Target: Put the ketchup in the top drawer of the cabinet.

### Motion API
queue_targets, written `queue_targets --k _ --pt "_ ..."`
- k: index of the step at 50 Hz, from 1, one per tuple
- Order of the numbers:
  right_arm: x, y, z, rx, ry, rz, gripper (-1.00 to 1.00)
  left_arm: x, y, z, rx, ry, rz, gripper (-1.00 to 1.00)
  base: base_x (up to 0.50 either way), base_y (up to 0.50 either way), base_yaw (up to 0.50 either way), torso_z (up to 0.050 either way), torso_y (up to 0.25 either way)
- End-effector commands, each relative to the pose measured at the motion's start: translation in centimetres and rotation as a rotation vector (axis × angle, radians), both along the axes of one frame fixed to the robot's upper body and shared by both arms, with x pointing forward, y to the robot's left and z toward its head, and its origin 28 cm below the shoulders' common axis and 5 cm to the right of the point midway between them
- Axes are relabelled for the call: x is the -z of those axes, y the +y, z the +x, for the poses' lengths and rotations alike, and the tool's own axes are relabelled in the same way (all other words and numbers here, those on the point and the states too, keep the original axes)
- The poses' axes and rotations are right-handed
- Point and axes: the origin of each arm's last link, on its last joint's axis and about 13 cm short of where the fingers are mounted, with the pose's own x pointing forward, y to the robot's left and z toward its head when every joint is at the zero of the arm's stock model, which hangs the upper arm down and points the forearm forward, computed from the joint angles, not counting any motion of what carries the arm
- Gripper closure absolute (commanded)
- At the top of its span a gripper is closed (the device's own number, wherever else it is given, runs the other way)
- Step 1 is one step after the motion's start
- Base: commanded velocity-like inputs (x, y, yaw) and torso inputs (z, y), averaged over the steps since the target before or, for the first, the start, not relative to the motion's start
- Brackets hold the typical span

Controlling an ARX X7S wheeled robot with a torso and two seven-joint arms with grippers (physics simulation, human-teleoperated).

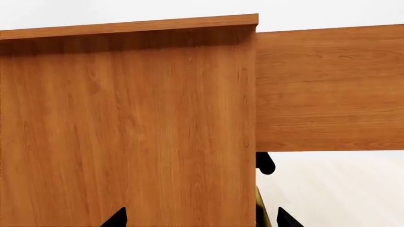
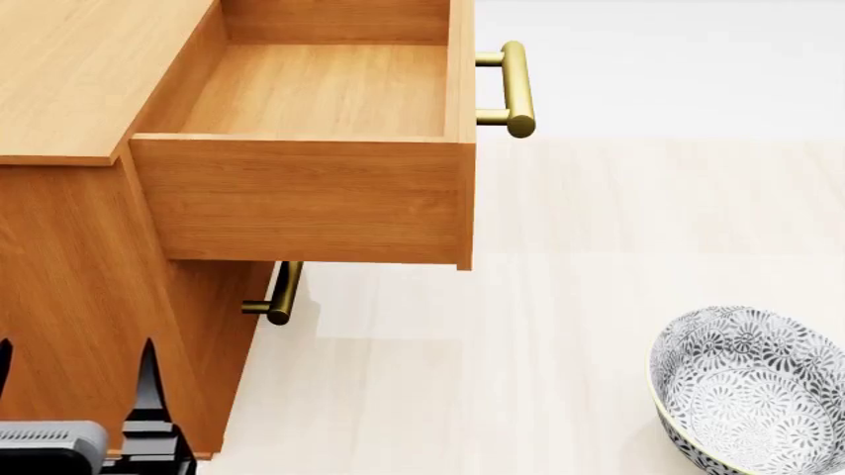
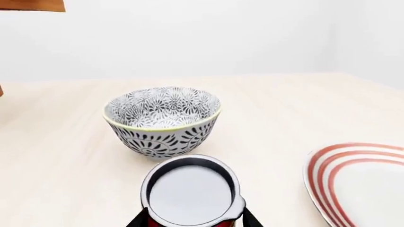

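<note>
The top drawer (image 2: 317,99) of the cabinet (image 2: 79,69) stood pulled well out and bare inside, its brass handle (image 2: 517,89) at the right of the head view, so the way in from above was open. A second handle (image 2: 280,294) on the lower drawer front showed beneath it, that drawer shut.

The left gripper (image 2: 79,396) sat low at the near left, close against the cabinet's side panel; its dark fingertips (image 1: 117,217) showed spread apart with nothing between them, seemingly parked out of the way now that the drawer was open.

The ketchup (image 3: 191,191) appeared only in the right wrist view, its silver top facing the camera and a strip of red label at the bottom edge. The right gripper (image 3: 192,222) had a dark finger on either side of the can and looked closed on it, though the contact itself was cut off by the frame. Whether the can rested on the floor or hung just above it could not be told.

Just beyond the can was a patterned bowl (image 3: 162,120), empty, with a red-striped plate (image 3: 353,184) off to one side. The can had yet to reach the drawer, so the carry up and across to the left remained.
</note>
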Motion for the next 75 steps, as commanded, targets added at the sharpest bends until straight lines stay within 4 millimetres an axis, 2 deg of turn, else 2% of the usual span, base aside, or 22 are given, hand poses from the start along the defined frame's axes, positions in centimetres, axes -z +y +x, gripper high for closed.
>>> queue_targets --k 1,19,35,43,75 --pt "-1.2 0.2 0.6 -0.007 -0.033 -0.035 1.0 0.1 0.1 0.0 -0.002 0.0 -0.002 -1.0 0.0 0.0 0.0 0.0 0.0" --pt "-3.9 0.6 1.5 -0.006 -0.1 -0.05 1.0 -0.1 0.2 -0.1 -0.003 -0.002 -0.006 -1.0 0.0 0.0 0.0 0.0 0.0" --pt "-7.4 0.9 2.5 0.008 -0.141 -0.062 1.0 0.0 0.4 0.1 -0.003 -0.001 -0.011 -1.0 0.0 0.0 0.0 0.0 0.0" --pt "-8.6 0.9 2.7 0.033 -0.13 -0.061 1.0 0.2 0.4 0.3 0.0 0.004 -0.012 -1.0 0.0 0.0 0.0 0.0 0.0" --pt "-17.3 2.3 4.3 0.009 -0.27 -0.137 1.0 0.3 0.4 0.6 0.005 0.009 -0.016 -1.0 0.0 0.0 0.0 0.0 0.0"
